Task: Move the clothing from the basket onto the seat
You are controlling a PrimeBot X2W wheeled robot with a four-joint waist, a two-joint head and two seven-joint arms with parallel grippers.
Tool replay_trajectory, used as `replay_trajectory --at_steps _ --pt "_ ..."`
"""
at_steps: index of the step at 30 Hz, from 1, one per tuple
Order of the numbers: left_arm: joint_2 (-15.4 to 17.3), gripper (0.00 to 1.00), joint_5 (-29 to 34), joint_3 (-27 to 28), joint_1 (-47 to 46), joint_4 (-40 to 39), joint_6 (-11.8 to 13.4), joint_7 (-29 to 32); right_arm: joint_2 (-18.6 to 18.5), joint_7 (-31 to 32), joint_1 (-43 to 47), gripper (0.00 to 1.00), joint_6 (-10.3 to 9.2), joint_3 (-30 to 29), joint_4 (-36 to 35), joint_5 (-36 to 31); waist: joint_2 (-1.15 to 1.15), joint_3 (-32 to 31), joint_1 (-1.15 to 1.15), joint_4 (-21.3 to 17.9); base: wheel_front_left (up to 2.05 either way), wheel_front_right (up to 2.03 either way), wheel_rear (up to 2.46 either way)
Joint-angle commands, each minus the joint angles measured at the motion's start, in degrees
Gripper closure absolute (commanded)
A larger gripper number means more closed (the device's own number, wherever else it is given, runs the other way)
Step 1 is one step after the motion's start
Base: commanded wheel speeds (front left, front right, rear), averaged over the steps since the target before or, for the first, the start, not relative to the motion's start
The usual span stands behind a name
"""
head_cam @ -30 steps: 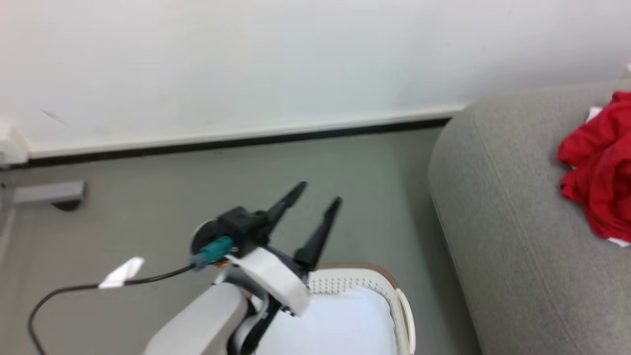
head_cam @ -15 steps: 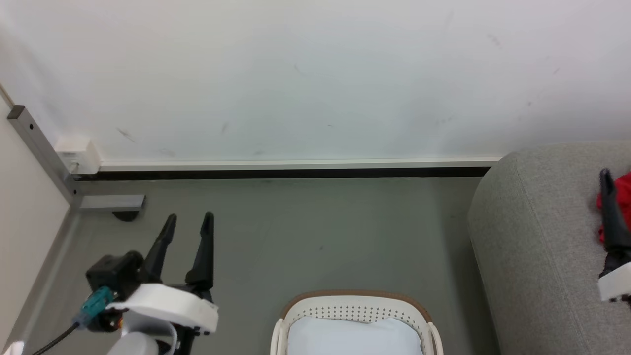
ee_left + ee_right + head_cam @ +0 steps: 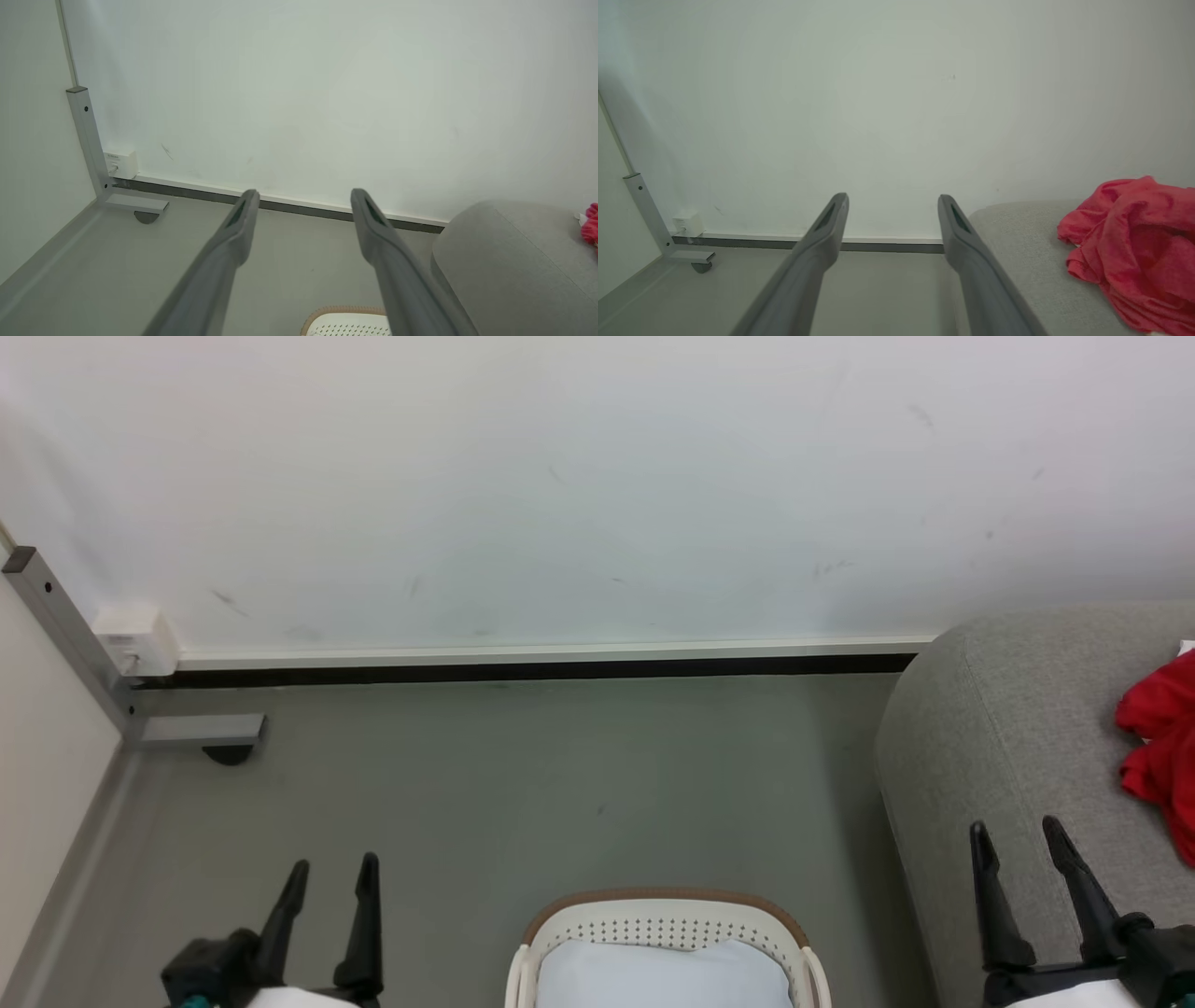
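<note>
Head view: the left gripper (image 3: 333,866), two long, dark, tapered fingers on a black wrist block, rises at lower left, tips leaning slightly right, jaws apart. The matching right gripper (image 3: 1016,829) rises at lower right, tips leaning left, jaws apart. Each wrist view shows its own grey fingers (image 3: 224,252) (image 3: 810,261) spread wide.

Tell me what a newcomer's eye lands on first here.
The bright red clothing, crumpled on the grey seat at the far right of the head view, is the one strong colour. Next comes the cream basket at bottom centre; the part of its inside that shows is pale, with no red in it. The left gripper and right gripper sit open and empty at the lower corners.
</note>
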Motion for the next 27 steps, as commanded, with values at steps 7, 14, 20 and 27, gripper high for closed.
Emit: replay_trajectory --at_steps 7,14,20,27 --pt "-3.4 0.00 6.2 3.6 2.3 0.9 -3.3 0.0 1.2 -0.4 1.8 0.00 -0.13 1.0 -2.6 -1.3 0.00 0.2 0.01 -0.3 0.00 0.00 0.00" --pt "-5.3 0.00 9.1 5.8 1.3 1.8 -5.6 0.0 1.9 -0.4 1.9 0.00 -0.13 1.0 -2.9 -1.5 0.00 0.3 0.01 -0.2 0.00 0.00 0.00" --pt "-6.0 0.00 10.5 7.6 0.9 1.7 -6.3 0.0 2.1 -0.4 1.8 0.00 -0.13 0.8 -2.8 -1.8 0.00 0.4 0.01 -0.2 0.00 0.00 0.00" --pt "-6.4 0.00 11.6 8.7 0.8 1.8 -6.9 0.0 2.3 -0.4 1.7 0.00 -0.13 0.8 -2.5 -1.5 0.00 0.5 0.01 -0.2 0.00 0.00 0.00"
